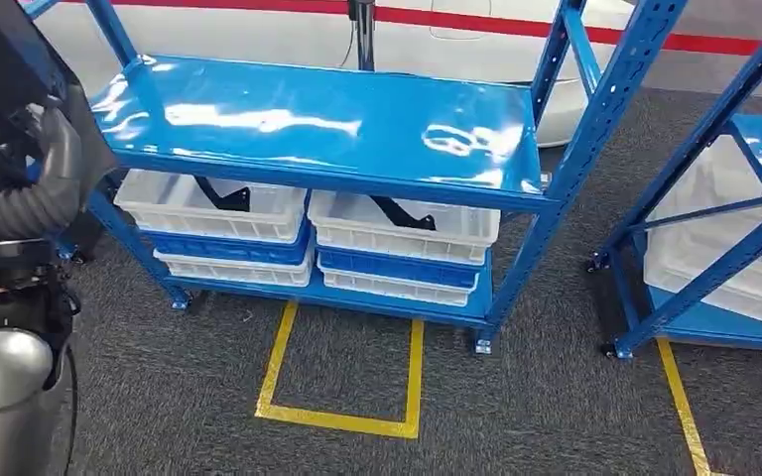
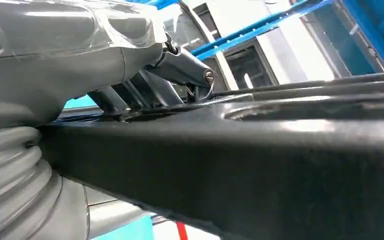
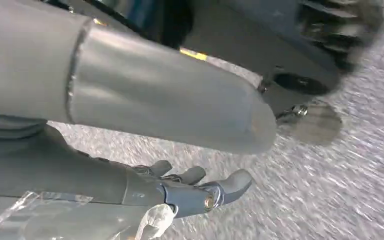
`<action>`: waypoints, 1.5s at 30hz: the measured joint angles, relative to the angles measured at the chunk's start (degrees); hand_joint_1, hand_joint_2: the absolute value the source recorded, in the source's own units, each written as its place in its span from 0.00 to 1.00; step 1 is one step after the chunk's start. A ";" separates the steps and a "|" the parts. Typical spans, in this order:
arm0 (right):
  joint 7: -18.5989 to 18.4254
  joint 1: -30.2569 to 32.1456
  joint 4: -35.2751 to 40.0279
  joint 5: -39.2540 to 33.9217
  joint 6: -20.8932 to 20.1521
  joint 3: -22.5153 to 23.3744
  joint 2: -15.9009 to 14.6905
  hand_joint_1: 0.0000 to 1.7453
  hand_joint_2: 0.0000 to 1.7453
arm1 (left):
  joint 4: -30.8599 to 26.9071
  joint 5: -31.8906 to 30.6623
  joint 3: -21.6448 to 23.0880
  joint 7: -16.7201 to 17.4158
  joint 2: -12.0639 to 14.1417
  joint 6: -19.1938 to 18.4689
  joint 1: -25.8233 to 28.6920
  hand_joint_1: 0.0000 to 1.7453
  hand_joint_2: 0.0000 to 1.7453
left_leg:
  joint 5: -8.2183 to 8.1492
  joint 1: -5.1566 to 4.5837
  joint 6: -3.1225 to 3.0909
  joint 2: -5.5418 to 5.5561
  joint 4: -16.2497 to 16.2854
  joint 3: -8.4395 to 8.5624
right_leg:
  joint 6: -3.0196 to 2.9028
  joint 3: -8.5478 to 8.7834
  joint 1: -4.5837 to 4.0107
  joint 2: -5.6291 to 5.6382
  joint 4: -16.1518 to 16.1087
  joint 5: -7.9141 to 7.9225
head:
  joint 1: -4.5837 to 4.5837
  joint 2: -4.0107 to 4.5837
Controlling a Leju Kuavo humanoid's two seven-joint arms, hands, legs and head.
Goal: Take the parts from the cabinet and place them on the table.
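In the left wrist view my left hand [image 2: 80,55] grips a large black part [image 2: 260,165], its grey fingers [image 2: 145,90] lying over the part's upper edge. In the head view the same hand [image 1: 50,169] is raised at the far left with the black part [image 1: 0,50] above it. My right hand [image 3: 180,190] hangs over grey carpet, fingers apart and holding nothing. On the blue cabinet's [image 1: 317,119] lower shelf, two white bins [image 1: 208,208] [image 1: 402,230] each hold a black part [image 1: 223,195] [image 1: 402,213].
More white bins [image 1: 397,288] are stacked under the upper ones. A second blue rack [image 1: 744,228] with white bins stands to the right. A yellow taped square [image 1: 342,421] marks the grey carpet in front of the cabinet. A white wall with a red stripe [image 1: 516,25] runs behind.
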State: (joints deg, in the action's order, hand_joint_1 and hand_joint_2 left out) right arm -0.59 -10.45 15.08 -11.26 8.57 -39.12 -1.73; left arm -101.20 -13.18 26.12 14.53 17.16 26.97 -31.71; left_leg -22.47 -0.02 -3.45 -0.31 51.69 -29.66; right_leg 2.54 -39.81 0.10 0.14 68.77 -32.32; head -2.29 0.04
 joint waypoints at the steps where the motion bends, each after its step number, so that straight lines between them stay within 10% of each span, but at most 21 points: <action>1: 0.00 0.01 0.00 -0.04 0.00 0.00 0.00 0.00 0.00 | 0.00 -0.09 0.04 0.00 0.00 -0.02 0.03 1.00 1.00 | 0.69 -0.15 -0.10 0.00 0.08 -0.96 | 0.03 -1.18 -0.01 0.00 5.23 -1.76 | 0.02 0.00; 3: -0.04 -0.02 0.00 -0.07 -0.07 0.00 0.00 0.00 0.00 | 0.00 -0.42 0.15 -0.04 0.00 -0.04 0.04 1.00 1.00 | 1.47 -0.34 -0.16 0.02 0.24 -2.05 | -0.19 0.06 -0.03 0.00 5.63 -0.46 | 0.04 0.00; 6: -0.20 -0.09 0.00 -0.18 -0.26 0.02 -0.02 0.00 0.00 | 0.00 -0.79 0.20 -0.13 0.00 -0.20 -0.02 1.00 1.00 | 2.57 -0.75 -0.11 0.08 0.67 -3.60 | -1.54 9.65 -0.50 0.07 -8.14 5.66 | 0.04 0.00; 8: -0.28 -0.20 0.00 -0.55 -0.42 0.04 -0.68 0.00 0.00 | 0.00 -0.83 0.20 -0.20 0.00 -0.72 -0.23 1.00 1.00 | 3.33 -0.99 0.34 0.07 0.78 -4.19 | -2.65 14.93 -0.91 0.00 -17.04 4.62 | 0.02 0.00; 12: -0.44 -0.24 0.00 -0.79 -0.48 0.04 -0.28 0.00 0.00 | 0.02 -0.81 0.35 -0.17 0.02 -0.94 -0.31 1.00 1.00 | 4.91 -0.58 1.72 -0.01 0.48 -5.29 | -2.67 13.60 -0.64 -0.26 -17.85 6.49 | 0.15 0.00; 14: -0.39 -0.49 0.00 -0.81 -0.59 0.07 -0.37 0.00 0.00 | 0.02 -0.79 0.26 -0.17 0.04 -0.92 -0.53 1.00 1.00 | 0.05 -0.16 2.34 0.07 4.04 -7.05 | -3.17 12.19 -0.37 -0.49 -17.81 7.71 | -0.09 0.00; 17: -0.39 -0.43 0.00 -0.85 -0.63 0.07 -0.37 0.00 0.00 | 0.02 -0.79 0.33 -0.13 0.04 -1.03 -0.44 1.00 1.00 | -8.53 0.79 3.60 0.07 18.72 -10.92 | -3.07 9.94 -0.25 -0.64 -17.59 9.36 | -0.13 0.00; 19: -0.39 -0.43 0.00 -0.94 -0.77 0.07 -0.37 0.00 0.00 | 0.02 -0.81 0.39 -0.02 0.04 -1.22 -0.44 1.00 1.00 | -6.75 1.10 4.03 0.07 21.68 -10.37 | -2.76 8.26 -0.07 -0.64 -17.10 10.30 | -0.13 0.00; 22: -0.39 -0.46 0.00 -1.33 -0.83 0.07 -0.35 0.00 0.00 | 0.02 -0.83 0.39 0.02 0.04 -1.82 -0.71 1.00 1.00 | -1.36 1.75 4.82 0.05 9.10 -0.92 | -1.82 5.88 0.39 -0.56 -15.55 11.20 | -0.13 0.00; 23: -0.39 -0.45 0.00 -1.33 -0.79 0.11 -0.59 0.00 0.00 | 0.02 -0.87 0.42 0.02 0.04 -1.84 -0.83 1.00 1.00 | -3.67 1.80 5.42 0.17 4.42 1.85 | -1.47 5.23 0.07 -0.45 -15.19 11.36 | -0.13 0.00; 27: -0.35 -0.17 0.00 -1.44 -0.81 0.42 -0.61 0.00 0.00 | 0.04 -0.90 0.52 0.07 0.04 -1.84 -0.74 1.00 1.00 | -3.51 0.75 2.85 0.36 2.35 1.50 | -0.16 3.89 0.08 -0.22 -15.19 13.61 | -0.04 0.00; 29: -0.39 -0.04 -0.04 -1.49 -0.83 0.55 -0.63 0.00 0.00 | 0.04 -0.87 0.68 0.07 0.02 -1.90 -0.82 1.00 1.00 | -2.17 0.92 1.19 0.12 2.21 0.21 | 0.36 2.50 0.40 -0.24 -12.64 9.30 | 0.07 0.00; 33: -0.42 0.26 -0.04 -1.49 -1.01 0.57 -0.59 0.00 0.00 | 0.04 -0.87 0.87 0.07 0.02 -1.99 -0.77 1.00 1.00 | 0.09 0.33 0.39 0.14 2.32 -2.58 | 0.50 -1.64 0.34 -0.20 5.01 -1.21 | 0.24 0.00; 35: -0.42 0.20 -0.04 -1.51 -1.03 0.57 -0.59 0.00 0.00 | 0.04 -0.87 1.01 0.13 0.02 -2.05 -0.67 1.00 1.00 | 1.22 -0.16 0.27 0.15 2.36 -3.98 | -0.10 0.57 0.20 -0.19 5.08 1.51 | 0.24 0.00; 37: -0.44 0.18 -0.04 -1.73 -1.18 0.61 -0.59 0.00 0.00 | 0.04 -1.18 1.16 0.37 0.04 -2.14 -0.72 1.00 1.00 | 2.10 -0.54 0.23 0.23 2.37 -4.87 | -1.29 6.60 -0.40 -0.12 -2.78 5.50 | 0.24 0.00; 39: -0.55 0.12 -0.04 -1.86 -1.18 0.79 -1.01 0.00 0.00 | 0.04 -1.64 1.31 0.77 0.04 -2.19 -0.85 1.00 1.00 | 2.87 -0.67 0.51 0.25 2.40 -5.42 | -2.98 13.29 -1.19 0.08 -13.00 3.91 | 0.24 0.00; 40: -0.52 0.09 -0.02 -1.88 -1.18 0.83 -0.76 0.00 0.00 | 0.04 -1.84 1.36 0.94 0.04 -2.21 -0.89 1.00 1.00 | 3.50 -0.55 0.84 0.07 2.40 -5.59 | -2.20 15.00 -1.22 0.10 -16.30 3.51 | 0.24 0.00; 43: -0.63 0.10 -0.04 -1.86 -1.20 0.90 -0.68 0.00 0.00 | 0.04 -1.82 1.66 1.01 0.02 -2.29 -0.95 1.00 1.00 | 5.32 -0.30 2.11 0.04 1.56 -5.78 | -3.00 14.01 -1.30 0.11 -16.60 5.25 | 0.33 0.00; 45: -0.63 -0.31 -0.02 -1.92 -1.22 0.92 -0.37 0.00 0.00 | 0.07 -1.77 1.64 1.05 0.04 -2.69 -1.11 1.00 1.00 | 1.71 -0.23 2.45 0.22 3.65 -7.30 | -3.26 12.92 -0.77 -0.17 -17.07 6.35 | 0.24 0.00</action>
State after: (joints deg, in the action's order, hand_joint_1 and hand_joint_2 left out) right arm -1.22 -10.76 15.06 -13.18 7.34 -38.21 -2.10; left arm -101.13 -14.95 27.76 15.58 17.20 24.28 -32.82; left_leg -20.76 -0.25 -0.99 -0.09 55.35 -36.96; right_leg -0.72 -26.89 -0.67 -0.03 51.70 -25.97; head -2.05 0.04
